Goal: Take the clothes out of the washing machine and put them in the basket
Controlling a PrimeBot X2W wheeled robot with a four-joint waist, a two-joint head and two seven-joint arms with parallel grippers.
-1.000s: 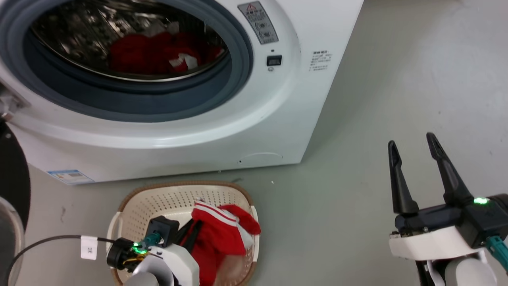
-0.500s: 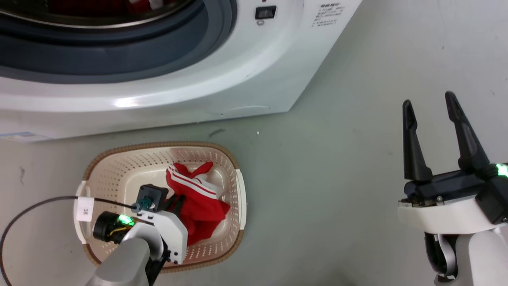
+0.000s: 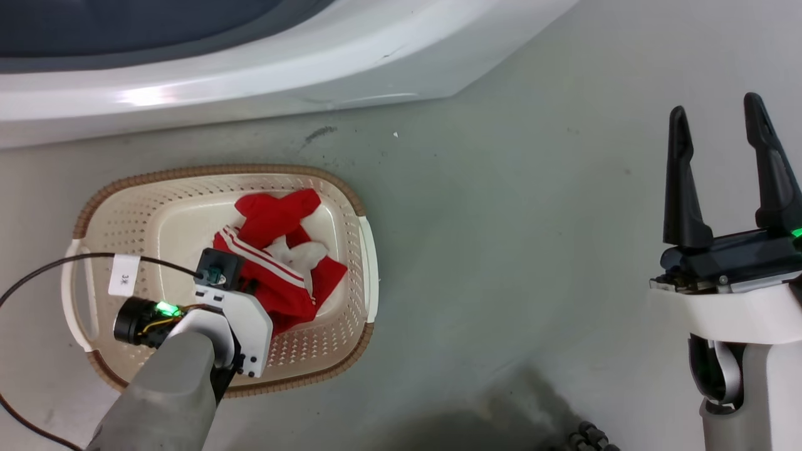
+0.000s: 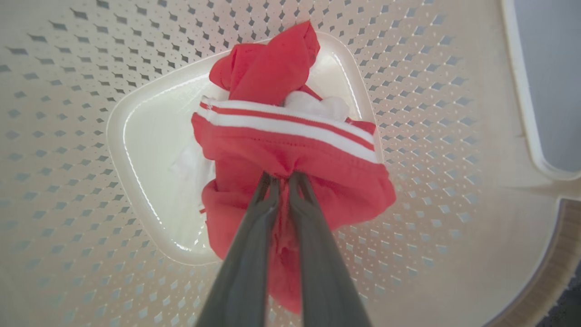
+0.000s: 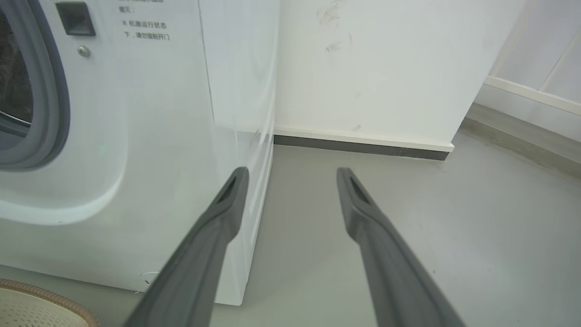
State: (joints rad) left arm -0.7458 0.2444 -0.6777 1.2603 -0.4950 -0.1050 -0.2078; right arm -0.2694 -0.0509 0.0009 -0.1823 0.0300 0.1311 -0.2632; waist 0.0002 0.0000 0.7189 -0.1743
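A red garment with white stripes, one of the clothes [image 3: 276,263] [image 4: 290,145], lies bunched in the cream basket [image 3: 163,181] [image 4: 431,113] on the floor before the washing machine [image 3: 250,69] [image 5: 136,136]. My left gripper [image 4: 282,176] reaches down into the basket, shut on a fold of the red fabric; in the head view the wrist hides its fingertips. My right gripper [image 3: 717,113] [image 5: 292,171] hangs open over bare floor to the right of the machine, holding nothing.
A black cable with a white tag [image 3: 123,274] runs from my left wrist across the basket's left rim. A white wall with a dark skirting [image 5: 363,147] stands behind the machine. Grey floor [image 3: 501,250] lies between the basket and my right arm.
The head camera has tilted down, so the drum has left its view. My left gripper has lowered the red garment from above the rim to the basket's bottom.
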